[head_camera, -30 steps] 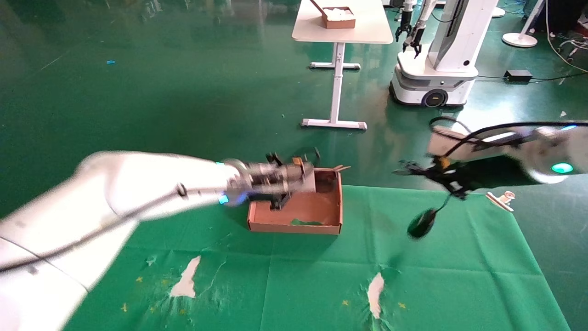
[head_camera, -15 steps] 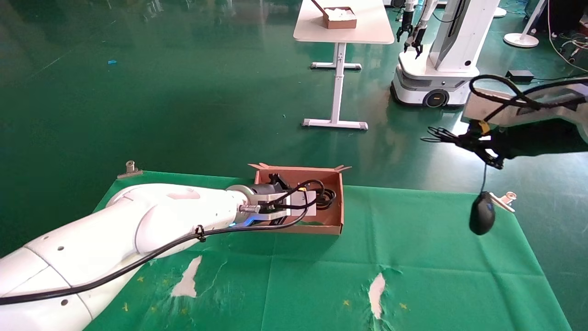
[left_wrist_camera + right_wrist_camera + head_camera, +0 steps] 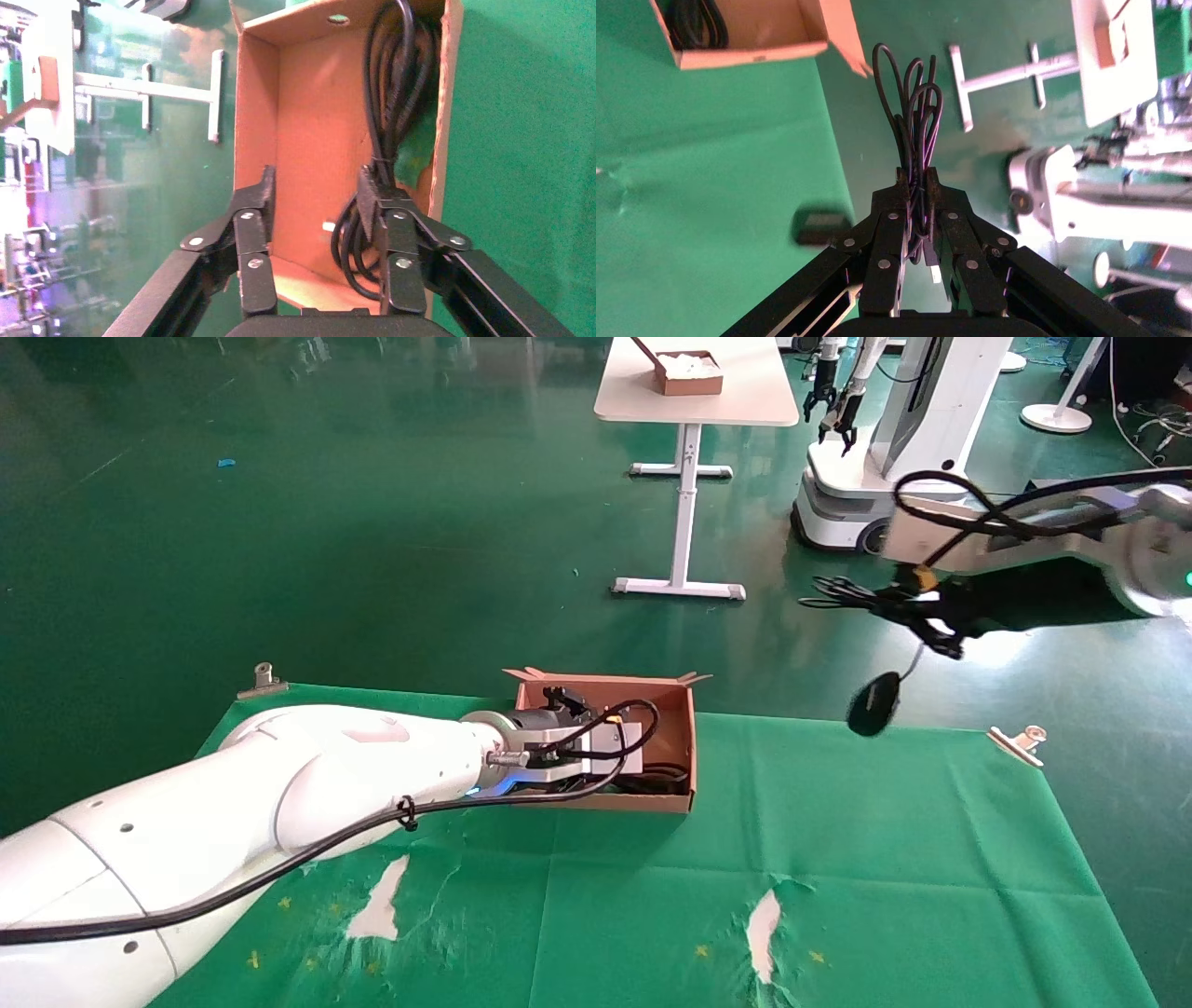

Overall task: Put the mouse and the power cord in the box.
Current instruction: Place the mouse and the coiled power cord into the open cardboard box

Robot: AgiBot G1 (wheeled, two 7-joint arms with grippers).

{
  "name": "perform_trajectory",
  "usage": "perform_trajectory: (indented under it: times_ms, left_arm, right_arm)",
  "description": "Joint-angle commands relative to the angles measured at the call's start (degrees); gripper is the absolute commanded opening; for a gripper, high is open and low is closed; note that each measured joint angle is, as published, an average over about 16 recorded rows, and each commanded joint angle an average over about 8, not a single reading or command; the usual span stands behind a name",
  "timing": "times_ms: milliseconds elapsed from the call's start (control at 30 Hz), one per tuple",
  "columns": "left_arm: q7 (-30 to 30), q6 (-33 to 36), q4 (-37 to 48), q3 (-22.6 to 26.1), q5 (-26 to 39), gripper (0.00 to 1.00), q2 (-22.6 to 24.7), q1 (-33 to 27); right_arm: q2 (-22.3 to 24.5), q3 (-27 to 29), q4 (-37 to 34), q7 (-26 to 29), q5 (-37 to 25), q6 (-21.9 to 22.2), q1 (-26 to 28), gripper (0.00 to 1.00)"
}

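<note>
The brown cardboard box (image 3: 675, 710) stands at the far edge of the green cloth. My left gripper (image 3: 316, 198) is inside it, open, with nothing between its fingers. The power cord (image 3: 393, 98) lies coiled along one long wall (image 3: 652, 772), just beside one finger (image 3: 370, 200). My right gripper (image 3: 914, 184) hangs in the air right of the box, shut on the mouse's bundled thin cable (image 3: 916, 105). The black mouse (image 3: 873, 703) dangles below it on its cable, above the cloth's far edge, blurred in the right wrist view (image 3: 821, 226).
Metal clips (image 3: 1015, 742) (image 3: 264, 679) pin the cloth's far corners. The cloth has white tears (image 3: 377, 901) (image 3: 762, 919) near me. Farther off stand a white table (image 3: 694, 398) bearing a small brown box and another robot (image 3: 875, 477).
The right gripper has moved up, and the mouse has risen with it. The power cord has dropped against the box's near wall.
</note>
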Motion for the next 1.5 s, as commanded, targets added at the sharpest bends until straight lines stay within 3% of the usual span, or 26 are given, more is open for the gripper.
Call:
perform_trajectory:
  times_ms: [33, 367, 733, 900, 1067, 1100, 1367, 1500]
  left_arm:
    - [-0.75, -0.82, 0.7, 0.59, -0.63, 1.0, -0.01, -0.45]
    - [-5.1, 1.35, 13.84, 0.56, -1.52, 1.0, -4.4, -4.48]
    - [-9.74, 4.93, 10.16, 1.6, 0.56, 1.0, -9.02, -5.0]
    - [-12.43, 5.2, 7.73, 2.2, 2.24, 1.0, -9.97, -4.95]
    - [-15.09, 5.49, 5.45, 2.74, 3.96, 1.0, -10.82, -4.91]
    - [-15.59, 5.55, 5.03, 2.84, 4.3, 1.0, -10.98, -4.9]
    - [-18.09, 5.91, 2.94, 3.37, 6.0, 1.0, -11.86, -4.93]
    - [-18.2, 5.97, 2.76, 3.44, 6.17, 1.0, -11.95, -4.94]
  right_arm:
    - [-0.55, -0.06, 0.17, -0.69, 0.26, 0.21, 0.1, 0.0]
    - [-6.59, -1.36, -0.45, -4.29, 1.22, 2.52, -0.36, 0.0]
    - [-21.65, -4.11, -14.2, -16.53, 2.61, 13.11, -0.74, 0.0]
    - [-25.32, -8.98, -19.24, -22.55, 6.45, 17.39, -2.1, 0.0]
    - [-25.69, -17.73, -19.98, -23.8, 9.03, 23.28, -4.55, 0.0]
    - [-25.69, -19.44, -20.11, -23.42, 9.13, 24.51, -4.87, 0.03]
    - [-26.1, -27.7, -21.83, -20.03, 9.78, 30.18, -5.65, 0.99]
    - [-26.11, -28.37, -22.05, -19.89, 9.76, 30.68, -5.65, 1.0]
